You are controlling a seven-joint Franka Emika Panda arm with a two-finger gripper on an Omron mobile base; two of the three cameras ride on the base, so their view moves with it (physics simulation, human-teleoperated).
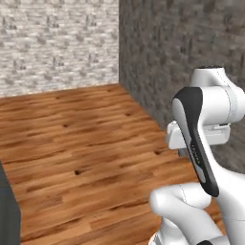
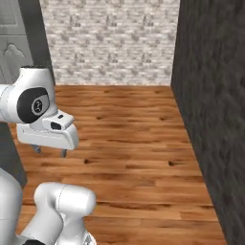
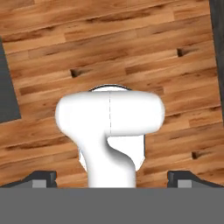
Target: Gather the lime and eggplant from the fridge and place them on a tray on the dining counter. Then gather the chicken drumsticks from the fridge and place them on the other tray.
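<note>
Gripper: the gripper point(image 2: 49, 151) hangs below the white hand, pointing straight down at the floor; in the right base view two short dark finger tips stick out under the hand block, set well apart. In the hand view the two tips sit at the far left and far right of the bottom edge, so the jaws stand wide open. Nothing lies between them.
Held object: none; the space between the fingers shows bare floor and the robot's own body.
Arm: the white arm point(image 1: 206, 139) with dark joint covers is folded up over the base, the hand held high above the floor. It rises from the lower right in the left base view.
Floor: wooden floor point(image 1: 81, 143) of warm brown planks with darker knots and grain lines, running up to the walls.
Back wall: pale brick wall point(image 2: 110, 43) in light grey and cream, straight ahead.
Side wall: dark grey stone wall point(image 2: 210, 105) along the right of the scene, meeting the pale wall at a corner.
Left edge: a dark grey cabinet panel point(image 2: 16, 43) with a moulded front stands at the left of the right base view; what it belongs to cannot be told.
Task items: lime, eggplant, drumsticks, trays and fridge cannot be placed from these views.
</note>
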